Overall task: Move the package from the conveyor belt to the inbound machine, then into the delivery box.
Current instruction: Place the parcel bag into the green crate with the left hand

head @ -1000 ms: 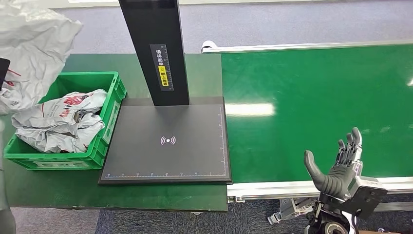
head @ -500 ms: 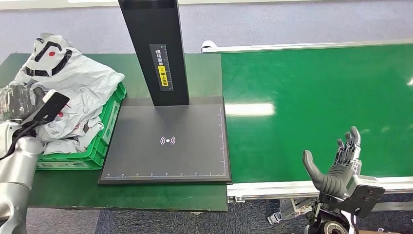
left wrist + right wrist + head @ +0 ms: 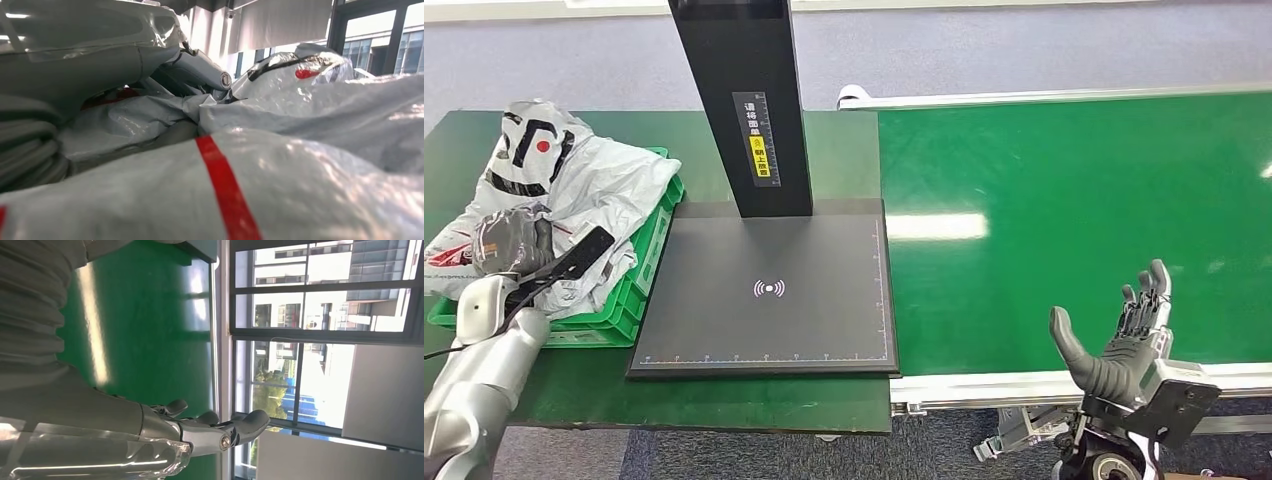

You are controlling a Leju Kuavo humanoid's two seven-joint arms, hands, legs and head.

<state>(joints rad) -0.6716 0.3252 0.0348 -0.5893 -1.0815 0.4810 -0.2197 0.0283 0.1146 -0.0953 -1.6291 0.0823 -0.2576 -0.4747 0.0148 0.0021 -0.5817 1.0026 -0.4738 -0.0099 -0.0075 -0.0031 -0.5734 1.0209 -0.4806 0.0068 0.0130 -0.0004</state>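
Bright, belt glare, wrist views soft

Green conveyor belt open and bare ahead of the right hand | black scanner column rises at the back of the inbound machine plate | green crate heaped with grey packages

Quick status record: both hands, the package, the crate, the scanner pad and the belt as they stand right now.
left hand: resting on the grey plastic mailer package, grip unclear
right hand: open, fingers spread, at the near edge of the green conveyor belt
package: lying on top of the green plastic crate
black scanner pad: nothing on it
belt: no package visible
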